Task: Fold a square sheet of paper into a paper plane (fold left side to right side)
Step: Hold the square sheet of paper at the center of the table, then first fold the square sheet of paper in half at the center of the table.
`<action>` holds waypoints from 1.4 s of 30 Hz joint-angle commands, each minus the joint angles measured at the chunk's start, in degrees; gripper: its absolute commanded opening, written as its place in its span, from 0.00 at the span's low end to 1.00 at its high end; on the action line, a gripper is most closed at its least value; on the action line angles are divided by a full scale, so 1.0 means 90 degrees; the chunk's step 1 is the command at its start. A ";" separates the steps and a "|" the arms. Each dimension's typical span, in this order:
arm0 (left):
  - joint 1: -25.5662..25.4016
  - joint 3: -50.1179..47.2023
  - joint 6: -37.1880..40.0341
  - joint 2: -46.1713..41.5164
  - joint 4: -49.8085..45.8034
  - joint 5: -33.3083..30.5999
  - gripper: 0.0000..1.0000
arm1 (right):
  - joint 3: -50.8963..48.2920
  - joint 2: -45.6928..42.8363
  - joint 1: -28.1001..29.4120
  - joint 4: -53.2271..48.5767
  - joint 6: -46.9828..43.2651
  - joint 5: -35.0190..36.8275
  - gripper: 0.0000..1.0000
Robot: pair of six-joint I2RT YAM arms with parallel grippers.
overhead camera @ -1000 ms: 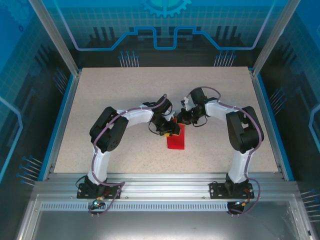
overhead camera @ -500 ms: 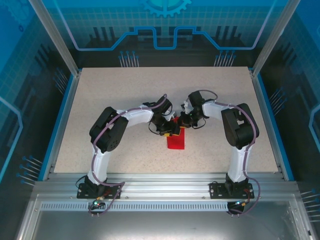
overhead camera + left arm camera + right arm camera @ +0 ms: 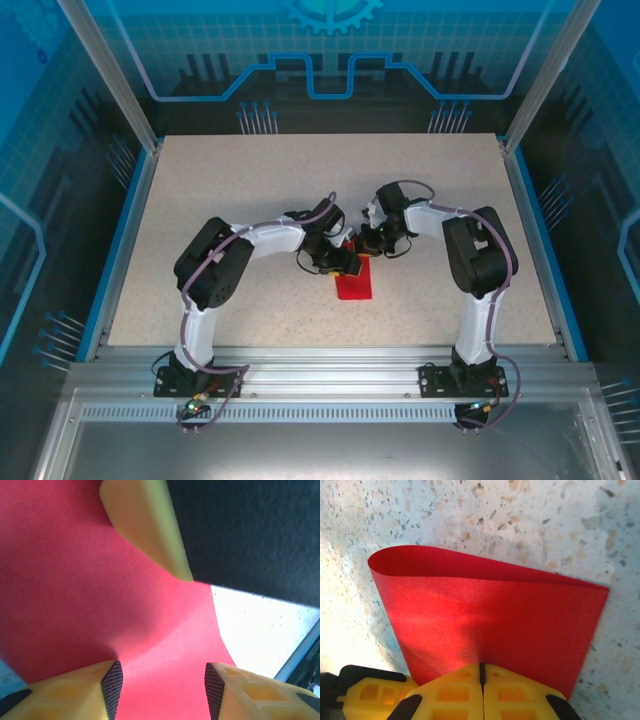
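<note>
Two paper (image 3: 490, 615) layers in right gripper (image 3: 481, 672)

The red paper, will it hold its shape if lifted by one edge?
Probably floppy: the red paper bows in a soft loop at its fold. Likely very light, so a push could slide it across the table. Pinched at one edge by the right fingers, it may droop.

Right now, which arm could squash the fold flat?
Probably left. The left claw is open and free over the paper; the right claw is shut, pinching the paper's edge.
</note>
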 commanded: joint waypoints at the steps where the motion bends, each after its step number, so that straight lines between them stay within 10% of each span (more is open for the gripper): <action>1: -0.0209 -0.0420 0.0097 -0.0191 -0.0528 0.0042 0.53 | -0.0125 0.0340 0.0057 -0.0340 0.0013 0.0550 0.05; 42: -0.1302 -0.1845 -0.0849 -0.1019 0.0506 -0.0105 0.53 | -0.0253 0.0317 -0.0031 -0.0328 -0.0100 0.0521 0.05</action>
